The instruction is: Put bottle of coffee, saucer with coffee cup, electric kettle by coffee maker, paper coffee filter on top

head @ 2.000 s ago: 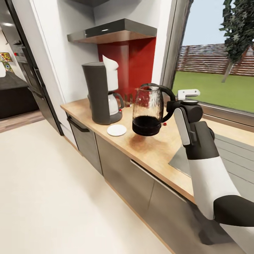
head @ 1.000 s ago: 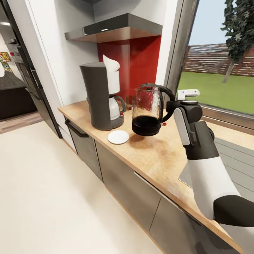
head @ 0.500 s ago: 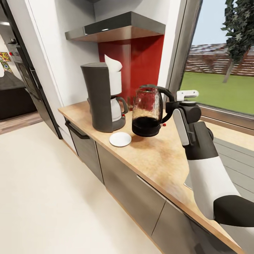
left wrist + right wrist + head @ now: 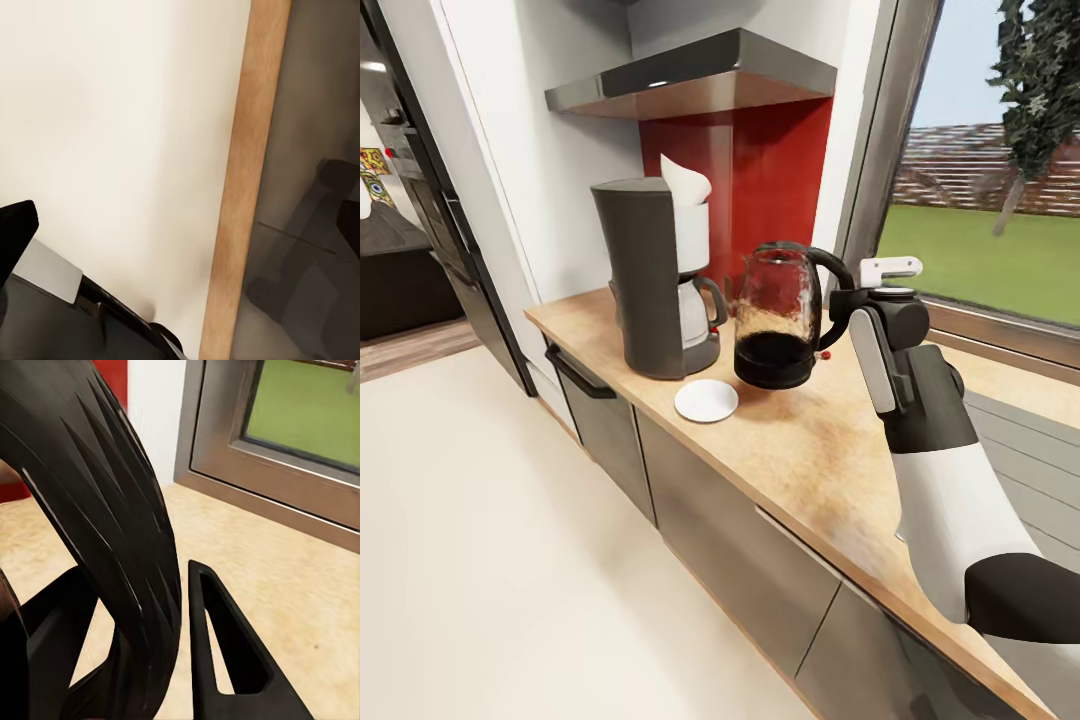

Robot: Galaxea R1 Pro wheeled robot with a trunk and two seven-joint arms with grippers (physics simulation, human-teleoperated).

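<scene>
Along the counter (image 4: 810,460), the coffee maker (image 4: 650,280) is standing near the left end, filter (image 4: 685,182) sitting on top. The kettle (image 4: 778,318) is hanging beside it, apparently just above the surface, the right gripper (image 4: 842,302) clenching its handle. The saucer (image 4: 706,401) is lying near the front edge.

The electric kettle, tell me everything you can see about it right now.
The electric kettle has a clear glass body, a dark base section and a black looping handle. It is upright, carried by the right claw, which grips the handle, above the wooden countertop. Whether its base touches the wood I cannot tell. It sits to the right of the coffee maker, just behind the white saucer.
</scene>
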